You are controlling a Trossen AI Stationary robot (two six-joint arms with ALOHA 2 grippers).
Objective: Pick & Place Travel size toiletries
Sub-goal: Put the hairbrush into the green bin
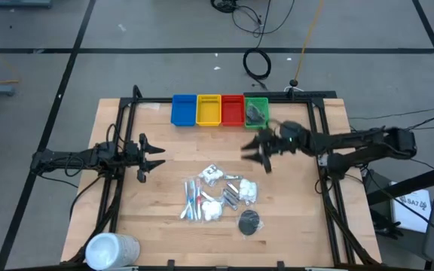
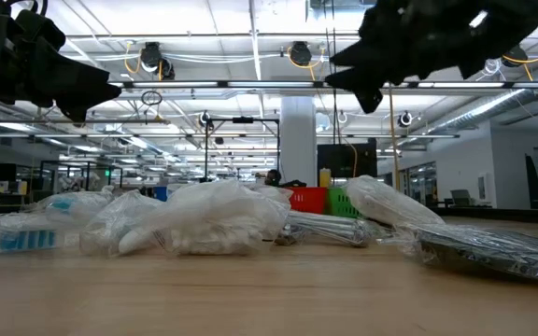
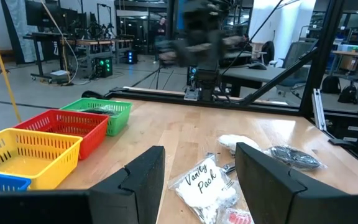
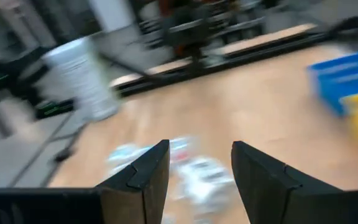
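The travel size toiletries lie in a loose pile on the middle of the wooden table: white packets, short silver tubes, slim blue and red sticks and a dark round disc. Another dark item lies inside the green bin. My right gripper hangs open above the table between the green bin and the pile, nothing between its fingers. My left gripper waits open at the table's left, level, facing the pile.
Blue, yellow and red bins stand in a row beside the green one at the far edge. A large white cylinder stands at the near left corner. Bare wood lies between the pile and the bins.
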